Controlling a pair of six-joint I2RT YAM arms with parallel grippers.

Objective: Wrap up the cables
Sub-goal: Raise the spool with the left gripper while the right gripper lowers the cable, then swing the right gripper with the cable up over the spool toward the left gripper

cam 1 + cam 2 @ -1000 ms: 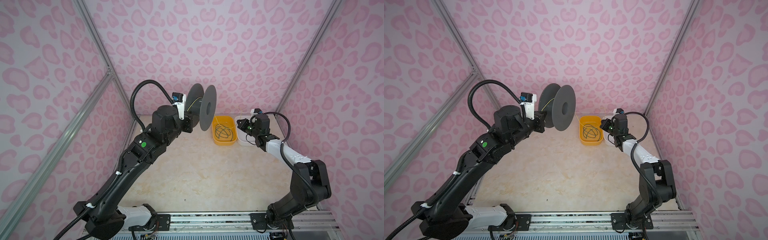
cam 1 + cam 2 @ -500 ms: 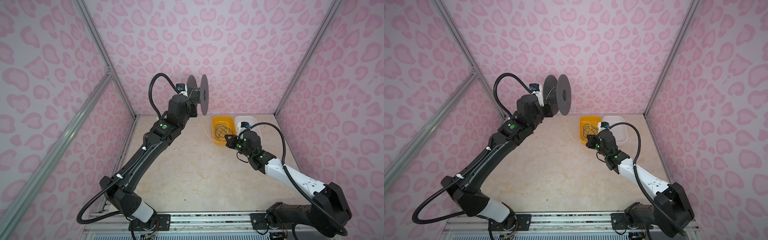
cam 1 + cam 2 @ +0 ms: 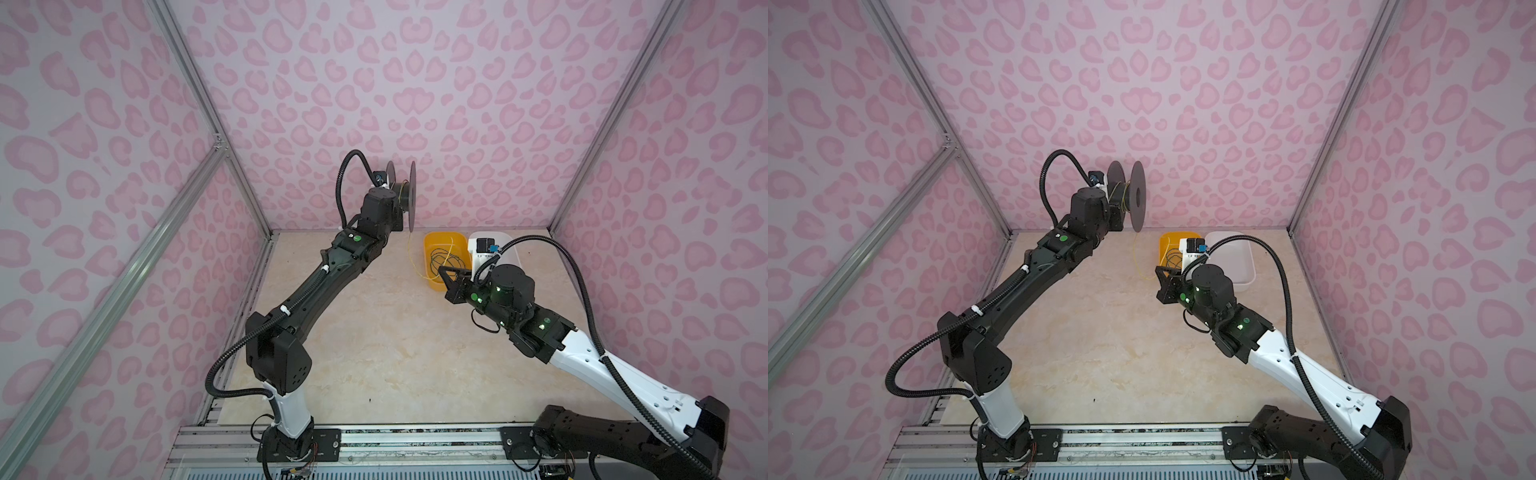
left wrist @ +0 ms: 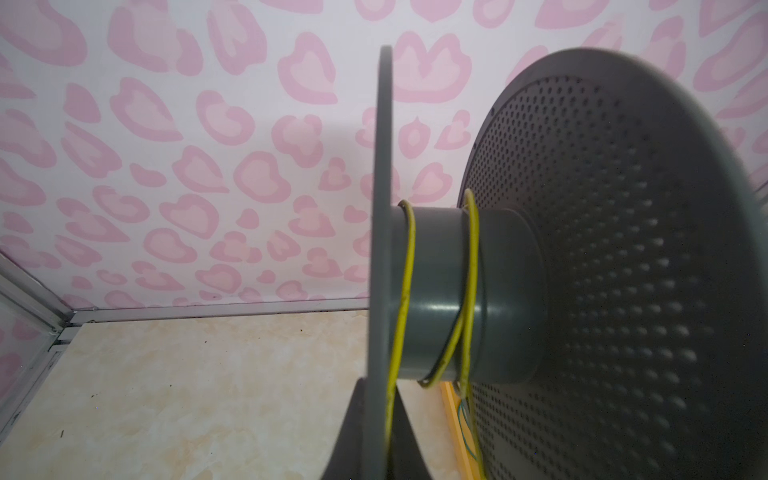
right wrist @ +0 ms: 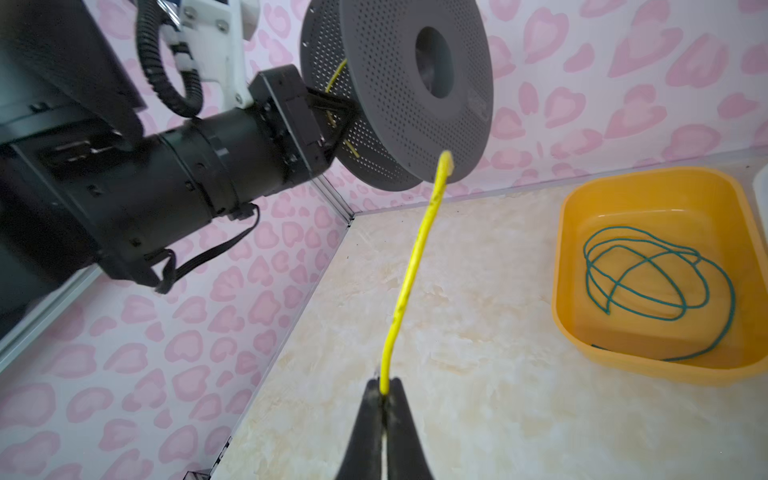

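Over the beige marble-patterned bench (image 3: 374, 340), we judge the step in hand to be winding the first of two cables, with little of it done.

The grey perforated plastic spool (image 3: 411, 195) is held up near the back wall. The left hand (image 4: 376, 432) is clamped tight on the edge of one flange.

At the back of the bench sits the orange plastic tub (image 5: 665, 372), with the white plastic tub (image 3: 1241, 266) just beside it.

The thin yellow cable (image 5: 415, 257) makes only a few loose, spaced turns round the spool's hub. It then leaves between the flanges and runs down to the right hand (image 5: 384, 399). That hand is closed fully, pinching the cable between its tips, just in front of the orange tub.

The thin dark green cable (image 5: 648, 282) lies in loose loops inside the orange tub, untouched.

For the next move, we think the right hand must keep its pinch and take up the slack. It should steer the line between the flanges as each turn goes on. The turns already there look loose enough to slip.

We can read no brand, label or writing. A faint raised mark on the spool's outer face, in the right wrist view, is too blurred to make out.
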